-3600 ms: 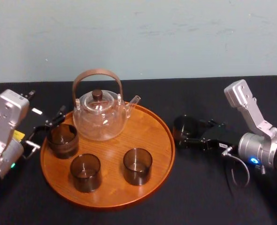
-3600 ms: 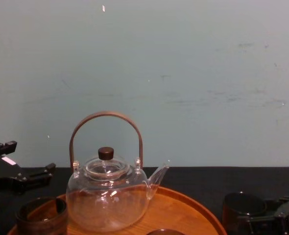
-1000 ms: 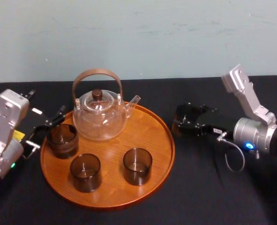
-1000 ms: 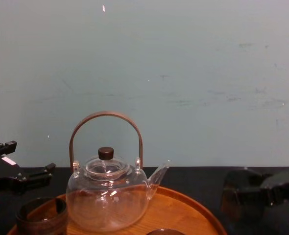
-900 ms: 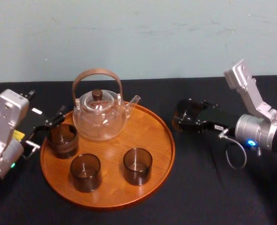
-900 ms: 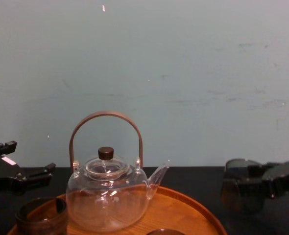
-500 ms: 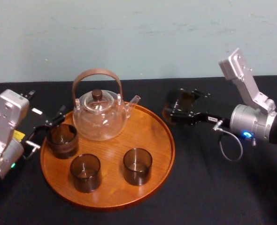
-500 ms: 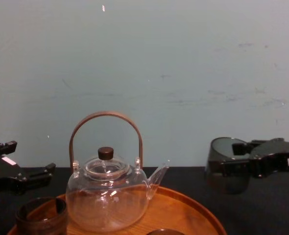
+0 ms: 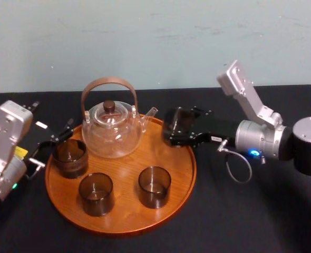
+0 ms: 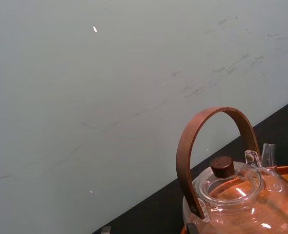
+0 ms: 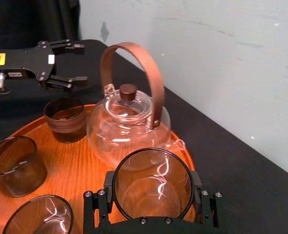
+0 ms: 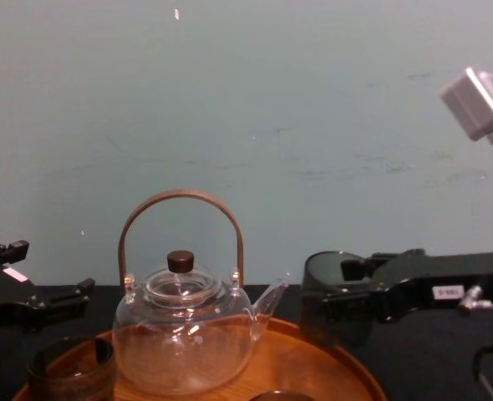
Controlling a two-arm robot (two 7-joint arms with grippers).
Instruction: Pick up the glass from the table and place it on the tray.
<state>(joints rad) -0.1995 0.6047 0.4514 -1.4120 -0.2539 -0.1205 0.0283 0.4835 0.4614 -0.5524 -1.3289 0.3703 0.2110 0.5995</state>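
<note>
The black table bears the tray, which holds a teapot and 3 glasses, with bare wood on its right. The left gripper sits parked, fingers apart, at the tray's left. The right gripper is clamped on the glass, apparently above the tray's far right rim, near the spout. Bring it nearer, lower it level, and release once it is seated.
</note>
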